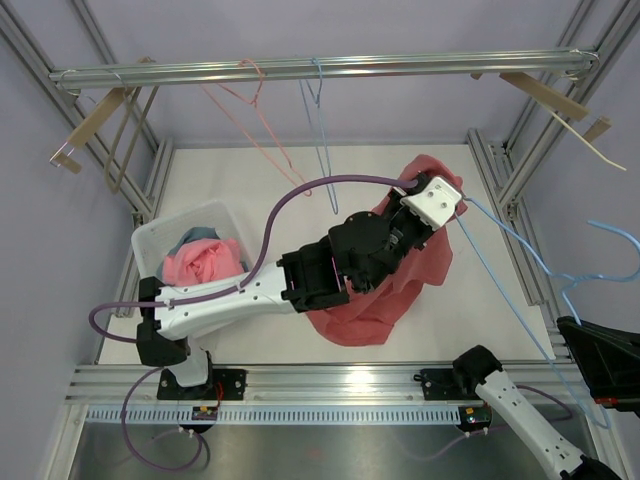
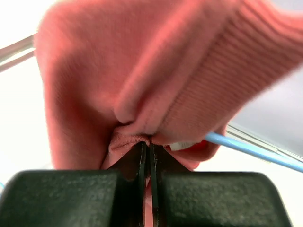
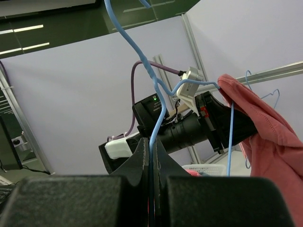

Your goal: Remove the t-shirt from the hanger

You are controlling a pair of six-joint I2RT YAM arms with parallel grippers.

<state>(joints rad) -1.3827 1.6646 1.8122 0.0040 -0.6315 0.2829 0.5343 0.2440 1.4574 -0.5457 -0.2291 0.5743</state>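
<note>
Two pincers, both pressed together, both busy. The left gripper (image 2: 147, 145) pinches a fold of the salmon-red cotton t-shirt (image 2: 142, 71) right beside its ribbed collar. The right gripper (image 3: 151, 150) clamps the thin light-blue wire hanger (image 3: 153, 132) just below its hook.

The shirt hangs between the arms above the white table (image 1: 250, 180), its top draped over the hanger's far end and the rest sagging beneath the left wrist. I'd call this the peel-off stage: collar caught, garment not yet free. The next move calls for drawing cloth and wire apart, so the shirt slides off the end without snagging.

Overhead gives the whole layout, including the white plastic bin (image 1: 150, 240) of clothes at the left. All three views show the wire emerging from the fabric just beside the fingers. The right wrist and overhead views show the grip on the hanger.
</note>
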